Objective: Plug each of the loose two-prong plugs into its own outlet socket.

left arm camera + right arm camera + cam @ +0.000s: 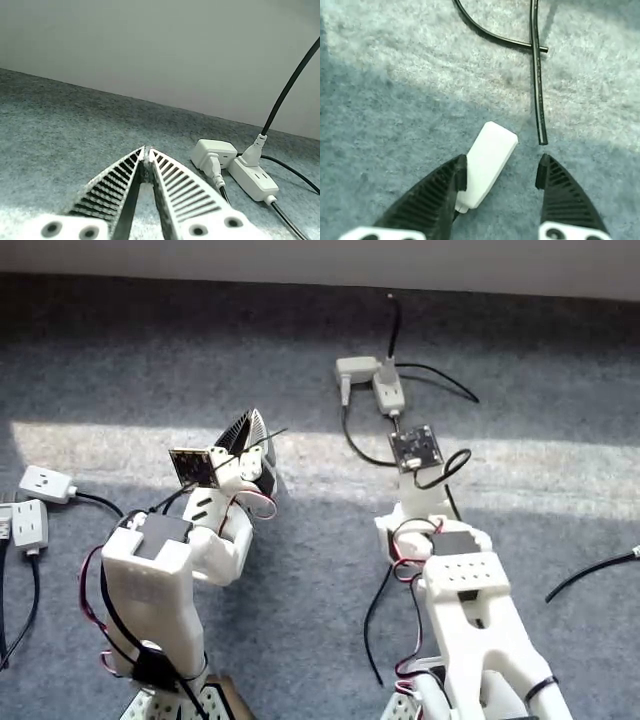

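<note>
Plainly, the right claw [502, 167] stands wide apart, low over the grey carpet [395, 100]. A white block [487, 162] lies between its fingers, resting against one black finger [445, 185] and apart from the other, so nothing is gripped. Just beyond the free finger, the end of a black cable [536, 90] lies on the carpet, and a second black cable [485, 32] curves in and crosses it farther out.

The left claw [146, 151] is up off the floor with its ribbed fingers closed tip to tip, holding nothing. Past it, a white adapter [214, 152] and a white socket strip [252, 176] lie side by side, touching or nearly so, near the foot of the pale wall [175, 50]. A white connector [257, 145] on a black lead joins the strip's far end.

In the high view, a small white socket piece [45, 483] and a longer white piece [28, 523] lie at the carpet's edge beside the left arm, each trailing a dark lead. A band of sunlight [540, 465] runs across the carpet between the arms' bases and the wall.
</note>
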You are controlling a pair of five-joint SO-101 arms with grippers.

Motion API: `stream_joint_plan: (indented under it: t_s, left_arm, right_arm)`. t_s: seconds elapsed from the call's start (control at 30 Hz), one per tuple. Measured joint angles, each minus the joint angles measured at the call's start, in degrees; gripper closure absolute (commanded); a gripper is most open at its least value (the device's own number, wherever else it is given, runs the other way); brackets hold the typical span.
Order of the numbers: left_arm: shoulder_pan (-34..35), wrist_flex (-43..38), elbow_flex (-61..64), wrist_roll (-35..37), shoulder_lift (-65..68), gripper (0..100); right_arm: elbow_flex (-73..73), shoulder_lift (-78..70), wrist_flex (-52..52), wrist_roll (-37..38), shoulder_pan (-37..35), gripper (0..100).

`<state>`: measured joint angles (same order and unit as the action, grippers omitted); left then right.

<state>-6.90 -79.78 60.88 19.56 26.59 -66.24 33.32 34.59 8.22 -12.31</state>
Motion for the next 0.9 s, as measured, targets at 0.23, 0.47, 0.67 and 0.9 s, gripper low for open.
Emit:
stream_joint_plan:
  t_s: [0.23,0.47,0.67,0.9]
  left_arm:
    - [0.0,0.0,0.0,0.0,0.0,99]
    - [0.0,0.0,0.0,0.0,0.0,99]
    - [0.0,0.0,0.0,0.0,0.0,99]
    - [0.0,0.0,0.0,0.0,0.0,99]
  right_arm:
    - [-4.3,0.8,-5.9,6.2,3.0,77.4]
    - [-5.1,0.0,-5.6,6.9,14.1,77.4]
    - [-5.6,0.0,-5.5,12.5,20.7,77.4]
    - [-1.1,0.0,2.5,14.1,25.1,77.4]
